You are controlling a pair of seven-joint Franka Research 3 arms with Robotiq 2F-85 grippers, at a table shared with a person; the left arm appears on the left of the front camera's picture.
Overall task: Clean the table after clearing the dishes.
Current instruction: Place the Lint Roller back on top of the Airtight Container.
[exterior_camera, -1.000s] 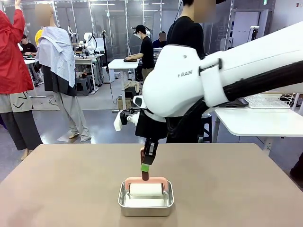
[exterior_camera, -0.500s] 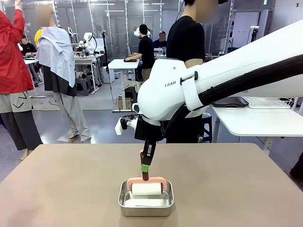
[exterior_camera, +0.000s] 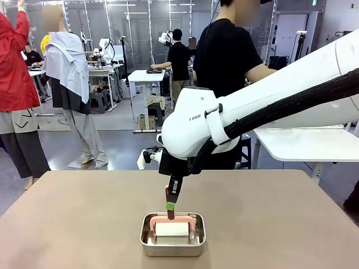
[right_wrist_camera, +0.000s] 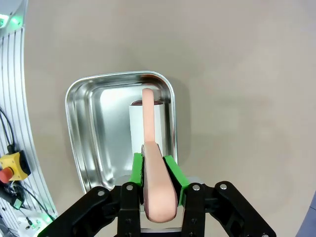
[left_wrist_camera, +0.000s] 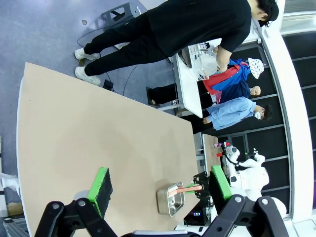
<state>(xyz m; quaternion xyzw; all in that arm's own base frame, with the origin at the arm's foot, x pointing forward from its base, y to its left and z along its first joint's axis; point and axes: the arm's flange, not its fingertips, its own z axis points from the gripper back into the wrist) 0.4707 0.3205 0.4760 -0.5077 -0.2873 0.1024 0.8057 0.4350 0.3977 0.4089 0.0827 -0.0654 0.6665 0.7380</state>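
Observation:
The table (exterior_camera: 78, 224) has a bare beige-brown top; the dishes are out of view. A small steel pan (exterior_camera: 147, 245) stands near its front middle. My right gripper (exterior_camera: 170, 205) is shut on the pink handle (right_wrist_camera: 159, 197) of a lint roller, whose white roll (exterior_camera: 171, 229) sits down inside the pan (right_wrist_camera: 86, 128). From above, the handle runs from between my green pads (right_wrist_camera: 137, 169) to the roll (right_wrist_camera: 138, 121). My left gripper (left_wrist_camera: 160, 185) hangs open high over the table (left_wrist_camera: 98, 128), holding nothing, with the pan (left_wrist_camera: 170, 200) far below it.
A person in black (exterior_camera: 224, 50) stands beyond the far edge, turned to a white side table (exterior_camera: 303, 143) at the right. My right arm (exterior_camera: 269, 106) spans the right half of the scene. Wide bare tabletop lies to either side of the pan.
My right gripper has come down with the roller, so the roll now rests lower inside the pan. The person now reaches right, toward the side table.

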